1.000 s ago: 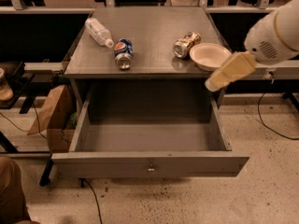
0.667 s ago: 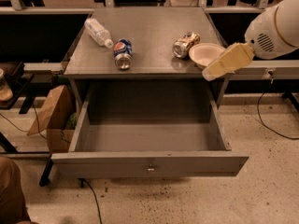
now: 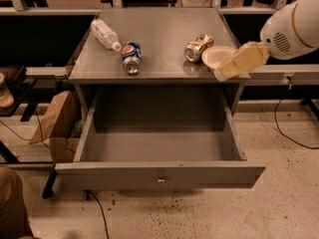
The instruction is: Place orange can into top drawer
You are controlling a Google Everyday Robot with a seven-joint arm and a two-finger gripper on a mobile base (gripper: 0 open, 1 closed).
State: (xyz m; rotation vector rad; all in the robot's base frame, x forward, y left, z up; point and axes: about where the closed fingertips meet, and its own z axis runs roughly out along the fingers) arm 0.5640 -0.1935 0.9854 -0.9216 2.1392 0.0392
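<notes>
The orange can point(image 3: 198, 48) lies on its side on the grey cabinet top point(image 3: 159, 39), silver end toward me, just left of a white bowl. The top drawer point(image 3: 159, 175) is pulled wide open below the cabinet top, its flat front panel with a small lock at centre, its inside bare. My gripper point(image 3: 225, 71) comes in from the right on a white arm; its tan end hovers over the cabinet's front right corner, beside the bowl and a little right of the can, not touching the can.
A blue Pepsi can point(image 3: 131, 57) and a clear plastic bottle point(image 3: 105, 34) lie on the left of the cabinet top. A white bowl point(image 3: 216, 56) sits beside the orange can. A brown cardboard box point(image 3: 56, 118) stands on the floor at the left. Cables run across the floor.
My gripper has barely moved, still over the cabinet's front right corner near the bowl. The cans, bottle and drawer have not moved.
</notes>
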